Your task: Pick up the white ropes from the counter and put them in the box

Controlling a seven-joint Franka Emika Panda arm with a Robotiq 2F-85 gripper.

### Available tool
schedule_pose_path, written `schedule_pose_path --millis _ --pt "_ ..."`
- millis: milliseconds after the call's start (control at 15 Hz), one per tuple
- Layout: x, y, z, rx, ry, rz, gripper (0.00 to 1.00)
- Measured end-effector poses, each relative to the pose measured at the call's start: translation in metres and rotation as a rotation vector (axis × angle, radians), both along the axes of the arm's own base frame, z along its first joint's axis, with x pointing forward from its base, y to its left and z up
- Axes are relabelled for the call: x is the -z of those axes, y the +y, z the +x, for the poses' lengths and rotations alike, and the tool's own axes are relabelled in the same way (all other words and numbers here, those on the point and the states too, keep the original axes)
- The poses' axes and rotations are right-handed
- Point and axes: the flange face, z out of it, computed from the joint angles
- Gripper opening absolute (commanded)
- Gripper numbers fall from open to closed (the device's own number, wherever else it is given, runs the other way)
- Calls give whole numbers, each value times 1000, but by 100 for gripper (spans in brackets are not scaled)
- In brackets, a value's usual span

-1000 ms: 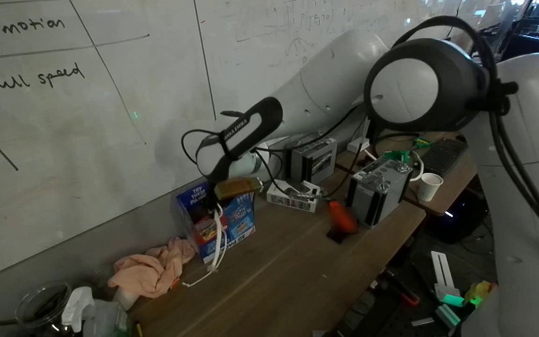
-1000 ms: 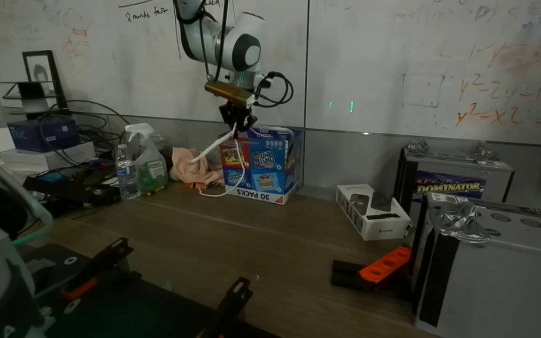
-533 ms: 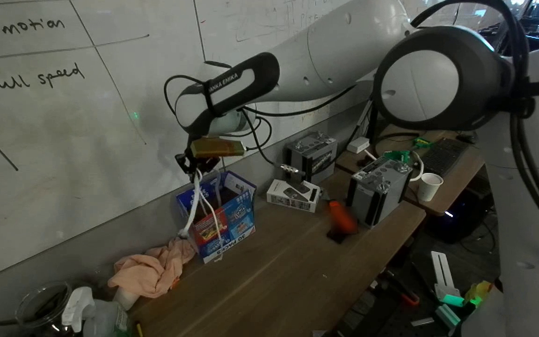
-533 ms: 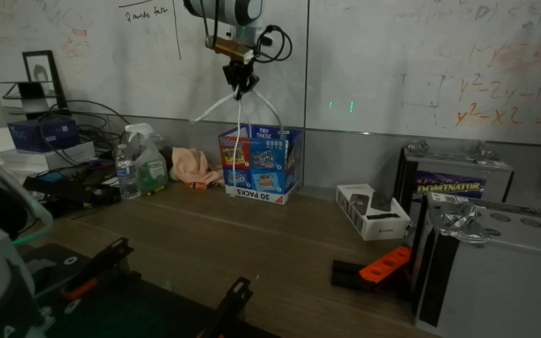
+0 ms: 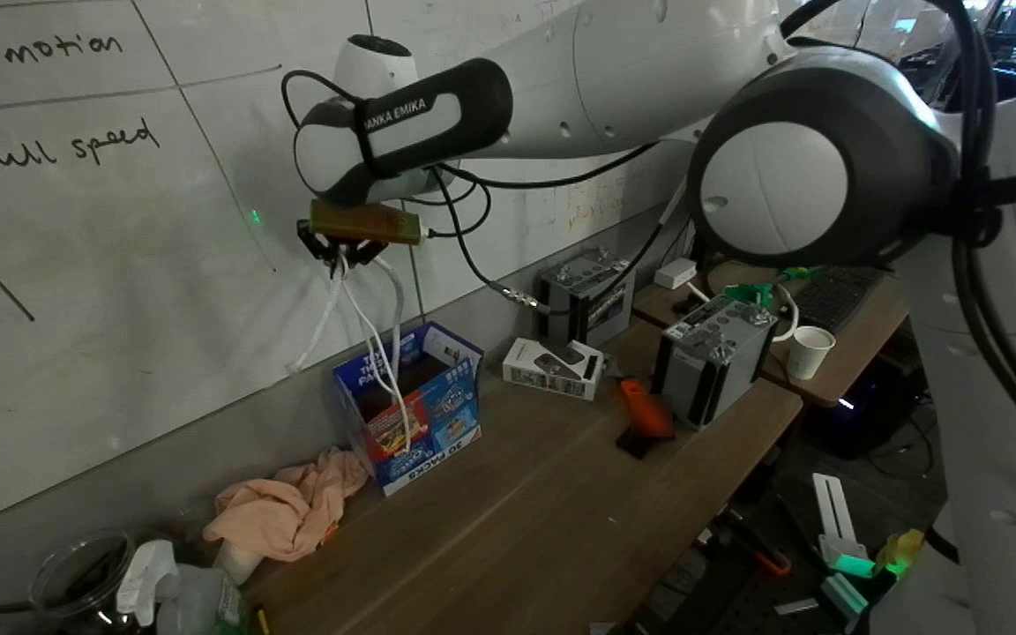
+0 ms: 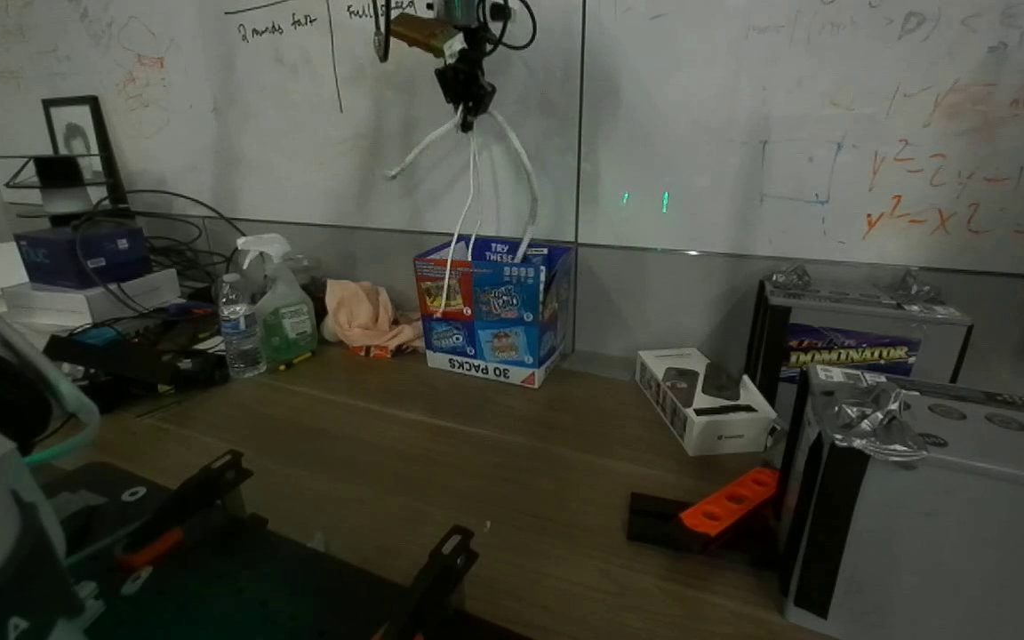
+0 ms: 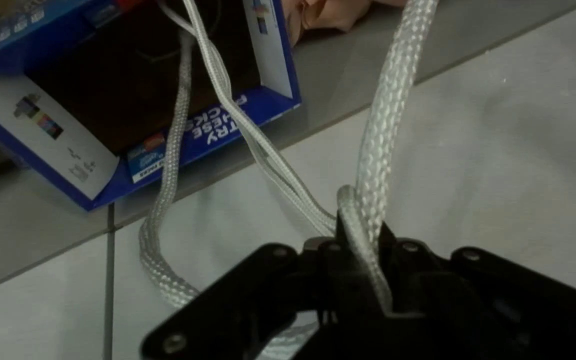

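In the wrist view, the top edge is cropping the box (image 7: 48, 132), cloth (image 7: 333, 14) and ropes (image 7: 384, 130); in an exterior view, the arm (image 6: 457, 11).

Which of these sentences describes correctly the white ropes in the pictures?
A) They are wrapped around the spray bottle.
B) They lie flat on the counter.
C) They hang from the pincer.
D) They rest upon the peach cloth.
C, because the wrist view shows the white ropes gripped in the closed pincer, with strands hanging down toward the blue box in both exterior views.
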Motion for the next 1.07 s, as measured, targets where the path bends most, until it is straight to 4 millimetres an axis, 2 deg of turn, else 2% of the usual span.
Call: schedule_pose_path --millis 333,667,867,1067 --pt "-60 3 8 119 -108 -45 2" --pt "-107 9 5 184 -163 -91 2" --pt "-129 13 2 207 -187 -121 2" --pt "-133 10 2 214 -187 -137 2"
